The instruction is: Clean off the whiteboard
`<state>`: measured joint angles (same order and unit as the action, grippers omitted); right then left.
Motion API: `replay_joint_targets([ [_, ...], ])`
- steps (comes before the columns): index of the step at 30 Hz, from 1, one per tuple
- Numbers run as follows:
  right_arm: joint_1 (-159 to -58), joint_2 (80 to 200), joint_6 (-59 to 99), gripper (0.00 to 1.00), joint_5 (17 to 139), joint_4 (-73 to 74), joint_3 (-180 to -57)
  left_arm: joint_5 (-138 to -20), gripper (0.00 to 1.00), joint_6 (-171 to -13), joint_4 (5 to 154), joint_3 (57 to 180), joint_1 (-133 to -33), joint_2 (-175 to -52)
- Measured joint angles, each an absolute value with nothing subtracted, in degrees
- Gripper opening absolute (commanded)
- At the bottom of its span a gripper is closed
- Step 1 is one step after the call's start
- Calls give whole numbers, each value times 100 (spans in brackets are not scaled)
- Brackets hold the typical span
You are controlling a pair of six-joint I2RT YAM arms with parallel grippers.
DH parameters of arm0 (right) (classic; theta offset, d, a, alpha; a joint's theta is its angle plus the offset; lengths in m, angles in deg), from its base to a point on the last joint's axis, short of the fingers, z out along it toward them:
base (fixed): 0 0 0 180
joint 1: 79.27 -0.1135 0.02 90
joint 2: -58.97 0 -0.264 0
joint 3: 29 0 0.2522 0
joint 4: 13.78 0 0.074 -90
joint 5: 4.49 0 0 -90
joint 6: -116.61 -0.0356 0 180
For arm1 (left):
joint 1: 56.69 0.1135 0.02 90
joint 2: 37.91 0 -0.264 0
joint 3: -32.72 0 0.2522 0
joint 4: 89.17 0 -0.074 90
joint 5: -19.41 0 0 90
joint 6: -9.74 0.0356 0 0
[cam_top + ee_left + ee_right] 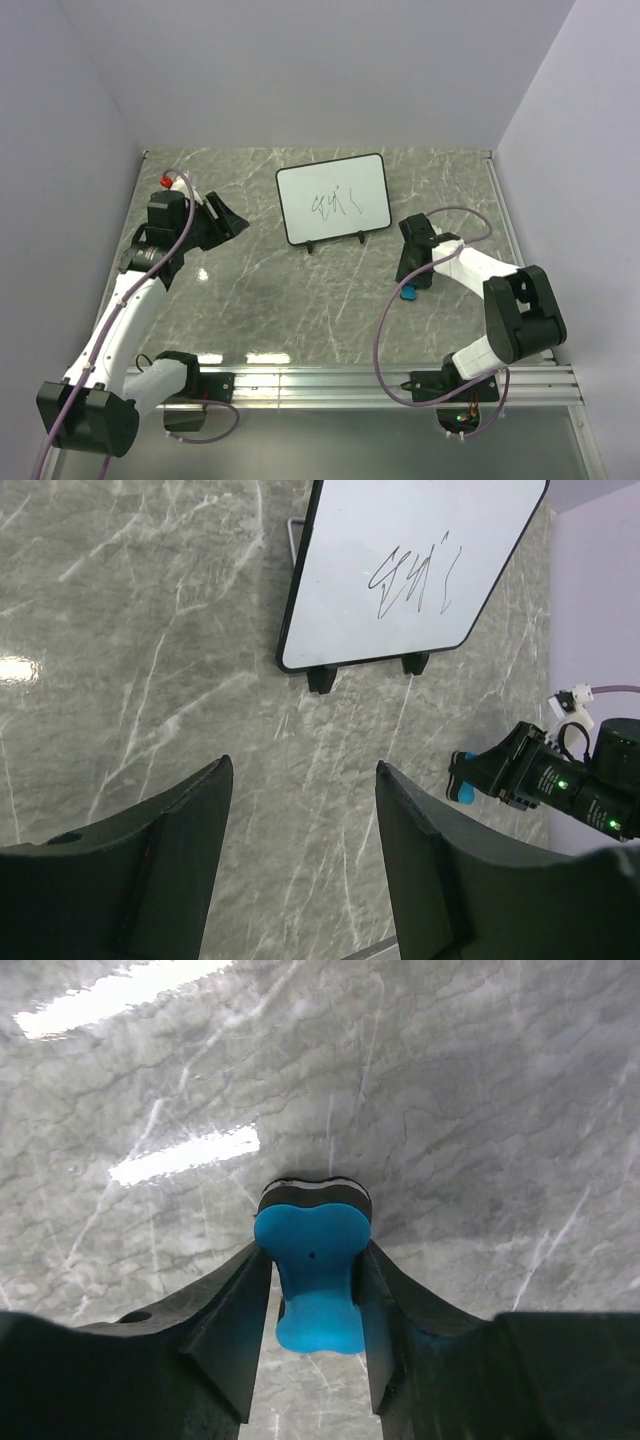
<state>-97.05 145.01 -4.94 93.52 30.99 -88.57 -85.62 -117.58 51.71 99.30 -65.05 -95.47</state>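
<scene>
Under me lies a grey-green marble table (300, 300), veined in white and glossy enough to throw back bright streaks of lamp glare (185, 1155) along its near side. A ribbed aluminium rail (400, 385) runs across the near edge. Pale lilac walls (330, 70) close off the left, far and right sides. On the right, a blue eraser (312, 1260) turns its dark felt face down toward the slab; I cannot tell whether it touches.

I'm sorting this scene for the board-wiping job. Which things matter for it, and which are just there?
For the job:
- whiteboard, with its scribble not yet wiped
- blue eraser, clamped in the right gripper

Just there:
- left gripper, open and empty
- metal rail along the table's near edge
</scene>
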Motion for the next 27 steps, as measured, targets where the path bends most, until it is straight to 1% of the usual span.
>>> replay_joint_targets([
  [1, -9716, 14455, -487, 38, 9372, 3110, -8857, -8562, 64, -11758, 5173, 9930, -6505, -9547],
  [3, -9727, 14376, -457, 29, 9398, 3123, -8857, -8564, 64, -11761, 5173, 9930, -6507, -9549],
  [4, -9729, 14339, -457, 19, 9416, 3129, -8857, -8566, 64, -11761, 5175, 9930, -6510, -9555],
  [6, -9731, 14282, -459, 13, 9449, 3140, -8857, -8568, 65, -11761, 5199, 9930, -6520, -9577],
  [7, -9731, 14265, -461, 0, 9455, 3149, -8857, -8568, 65, -11758, 5221, 9930, -6531, -9601],
  [9, -9733, 14256, -459, 0, 9460, 3173, -8857, -8573, 66, -11756, 5267, 9930, -6555, -9700],
  [12, -9740, 14256, -459, 0, 9451, 3215, -8857, -8608, 70, -11717, 5359, 9952, -6571, -10016],
  [13, -9740, 14256, -459, 0, 9444, 3221, -8857, -8636, 82, -11684, 5365, 10011, -6573, -10176],
  [14, -9740, 14254, -459, 0, 9438, 3228, -8857, -8675, 88, -11627, 5389, 10111, -6573, -10386],
  [15, -9740, 14243, -461, 0, 9416, 3232, -8857, -8699, 91, -11621, 5413, 10170, -6573, -10504],
  [19, -9740, 14073, -463, 0, 9289, 3267, -8857, -8876, 94, -11385, 5785, 10752, -6573, -11560],
  [22, -9740, 13821, -466, 0, 9158, 3272, -8857, -9158, 93, -11249, 6215, 11187, -6573, -12277],
  [27, -9742, 13360, -494, 0, 8979, 3304, -8857, -9812, 87, -11197, 7120, 12140, -6573, -13728],
])
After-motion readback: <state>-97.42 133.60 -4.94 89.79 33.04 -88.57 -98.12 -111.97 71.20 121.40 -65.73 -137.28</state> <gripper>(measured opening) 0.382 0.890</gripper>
